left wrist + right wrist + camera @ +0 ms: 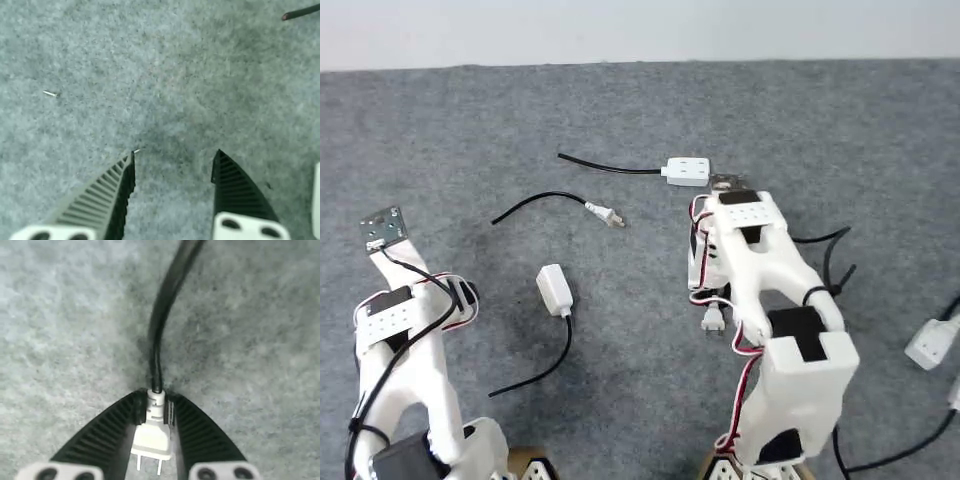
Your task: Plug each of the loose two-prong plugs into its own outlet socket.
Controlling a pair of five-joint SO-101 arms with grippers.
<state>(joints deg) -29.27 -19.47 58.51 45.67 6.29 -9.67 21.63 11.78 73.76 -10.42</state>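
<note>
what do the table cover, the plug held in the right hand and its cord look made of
Table cover: grey felt or low-pile carpet, going by its fuzzy, mottled nap. Two-prong plug: white moulded plastic body, smooth and matte, with prongs that look metal. Cord: black rubber or vinyl jacket, smooth with a slight sheen.

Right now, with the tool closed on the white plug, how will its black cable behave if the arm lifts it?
The black cable will probably hang floppy, since it already bends along its length. The white plug looks small, so likely light. It might pivot in the right tool, which pinches only its narrow sides.
</note>
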